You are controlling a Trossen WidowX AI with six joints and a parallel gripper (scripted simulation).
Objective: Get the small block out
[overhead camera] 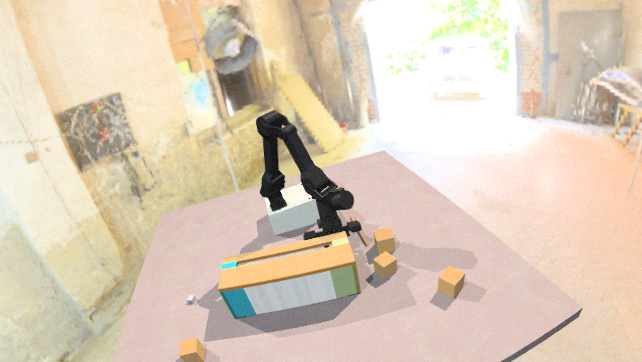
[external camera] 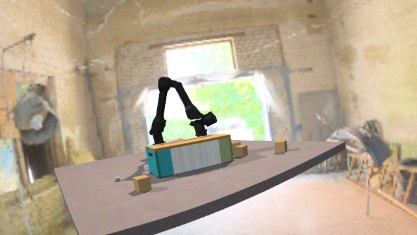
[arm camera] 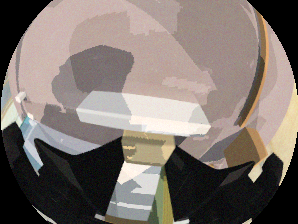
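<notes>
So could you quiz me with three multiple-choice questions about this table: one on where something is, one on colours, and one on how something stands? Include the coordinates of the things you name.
1. Where is the tiny white cube (overhead camera: 190, 299) (external camera: 117, 178)?
A. On top of the box (overhead camera: 290, 272) (external camera: 195, 159)
B. On the table, beyond the box's blue end
C. On the table, beyond the box's green end

2. Which colours flank the pale middle of the box's front?
A. Blue and green
B. Red and yellow
C. Black and purple

3. How does the box stand?
A. Tipped on its end
B. Upside down
C. Upright on the table

Answers:
1: B, the top view shows it off that end, apart from the box.
2: A, a blue panel (overhead camera: 240, 303) (external camera: 165, 163) and a green panel (overhead camera: 345, 281) (external camera: 226, 150) show.
3: C, its wooden top faces up.
</notes>
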